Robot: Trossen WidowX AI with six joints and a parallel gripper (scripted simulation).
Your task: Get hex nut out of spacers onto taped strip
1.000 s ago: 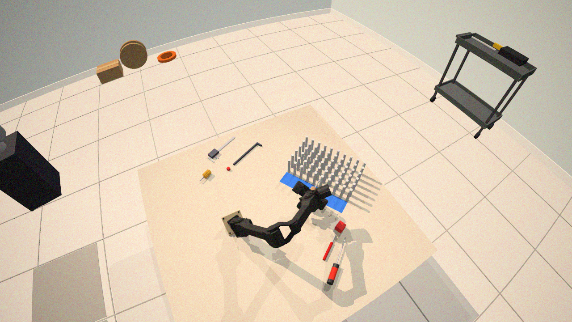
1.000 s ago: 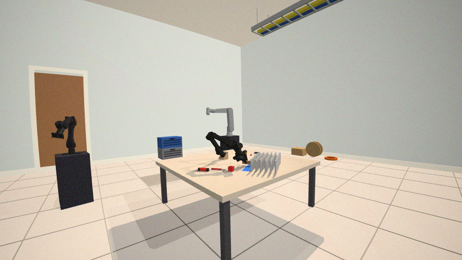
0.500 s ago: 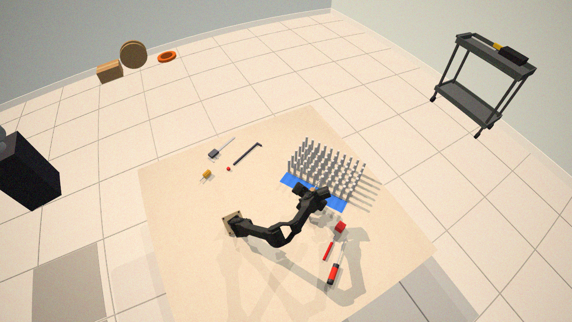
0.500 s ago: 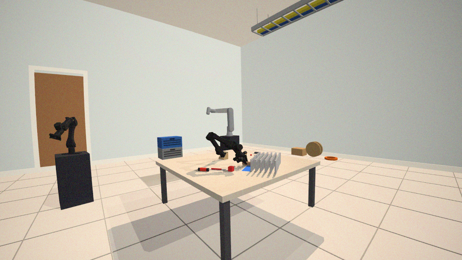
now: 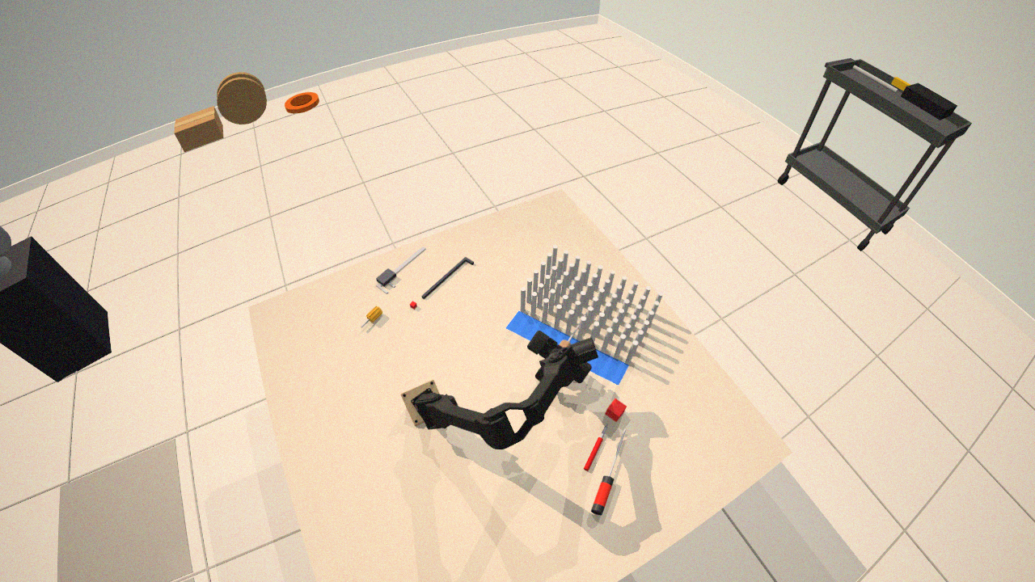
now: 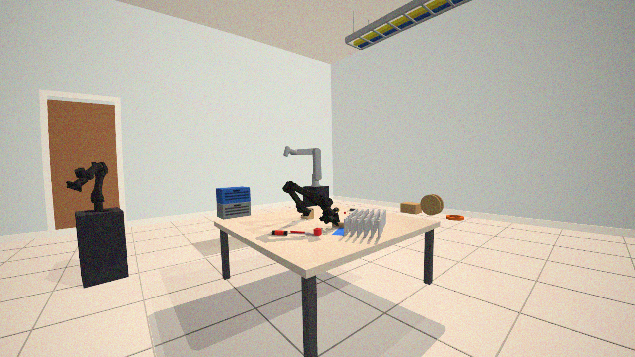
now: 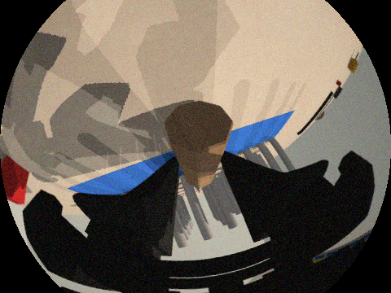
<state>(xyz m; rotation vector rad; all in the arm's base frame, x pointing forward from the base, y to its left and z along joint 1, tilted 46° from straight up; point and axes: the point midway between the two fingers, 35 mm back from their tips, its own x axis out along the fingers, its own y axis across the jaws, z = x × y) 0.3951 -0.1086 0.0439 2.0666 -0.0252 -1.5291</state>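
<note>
Nut: can't tell where, not visible in any view. Gripper (image 5: 567,343) (image 6: 339,224) (image 7: 199,159) is gripping a brown tool handle (image 5: 564,343) (image 6: 341,225) (image 7: 199,126) by the spacers (image 5: 579,311) (image 6: 366,221) (image 7: 199,216); wrist cam's showing its faceted butt, top view's mostly hiding it.

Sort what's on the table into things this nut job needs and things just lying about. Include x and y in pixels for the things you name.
Part of the job:
- jaws (image 5: 566,346), shut on the wooden handle (image 7: 199,130)
- metal spacers (image 5: 589,297) (image 6: 364,221)
- blue strip (image 5: 522,323) (image 6: 339,231) (image 7: 261,131)
- nut, not visible

Seemingly just lying about:
- red cube (image 5: 615,409) (image 6: 317,231) (image 7: 15,179)
- small red piece (image 5: 413,305) (image 6: 345,212) (image 7: 338,83)

Spare tools, perhaps: black hooked rod (image 5: 447,278) (image 7: 315,114), red-and-black screwdriver (image 5: 601,495) (image 6: 279,232)
</note>
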